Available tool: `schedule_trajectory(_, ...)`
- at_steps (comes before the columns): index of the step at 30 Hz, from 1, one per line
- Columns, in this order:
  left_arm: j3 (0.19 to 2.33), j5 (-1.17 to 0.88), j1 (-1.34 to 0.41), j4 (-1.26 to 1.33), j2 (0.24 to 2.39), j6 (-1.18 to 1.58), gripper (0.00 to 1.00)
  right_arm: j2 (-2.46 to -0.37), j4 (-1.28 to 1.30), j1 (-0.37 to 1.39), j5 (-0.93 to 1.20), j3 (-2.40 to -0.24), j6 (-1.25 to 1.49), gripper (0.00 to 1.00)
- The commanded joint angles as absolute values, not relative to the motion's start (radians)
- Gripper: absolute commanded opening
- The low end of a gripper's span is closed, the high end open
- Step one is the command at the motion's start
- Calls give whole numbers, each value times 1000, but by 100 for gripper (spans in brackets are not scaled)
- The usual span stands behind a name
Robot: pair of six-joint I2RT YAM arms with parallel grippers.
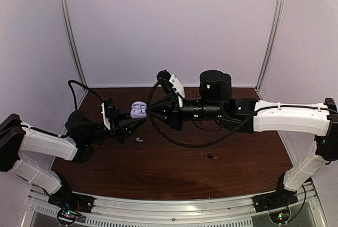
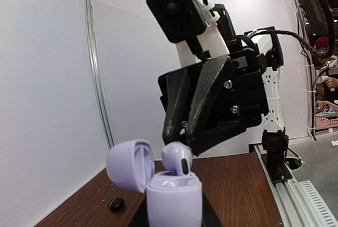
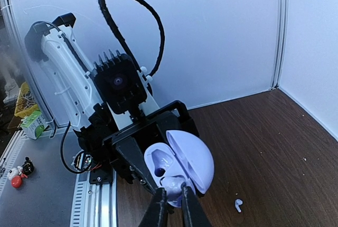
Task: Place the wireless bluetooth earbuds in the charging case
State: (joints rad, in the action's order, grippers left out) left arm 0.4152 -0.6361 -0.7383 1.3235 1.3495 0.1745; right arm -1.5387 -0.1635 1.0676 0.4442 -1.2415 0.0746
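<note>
- Right gripper (image 3: 174, 198) pinches the lilac earbud (image 2: 177, 158), apparently by its rounded head; it looks tiny, light and slick, so grip gently.
- Left gripper (image 1: 128, 120) clamps the rigid open charging case (image 2: 171, 200) by its body.

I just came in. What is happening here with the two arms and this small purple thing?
The left tool holds a lilac charging case with its lid swung open. The right tool pinches a pale earbud and has it at the mouth of the case, not fully seated. Another pale earbud lies on the table nearby, and a small black earbud lies on it too.
</note>
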Motion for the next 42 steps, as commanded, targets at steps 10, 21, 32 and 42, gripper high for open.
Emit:
schedule_trajectory(10,431,-662,-739,1395,1359,200,0,-1568,-146,1075,413,-1293,60,11)
schedule_trajectory(21,363,-526,-663,1473,1334,347,0,-1464,-175,1070,465,-1217,-40,35)
schedule_trajectory(32,335,-260,-575,1171,1138,323,0,-1557,-58,997,310,-1267,-119,80)
schedule_trajectory(42,349,-110,-530,925,975,297,0,-1990,285,890,365,-1675,-156,78)
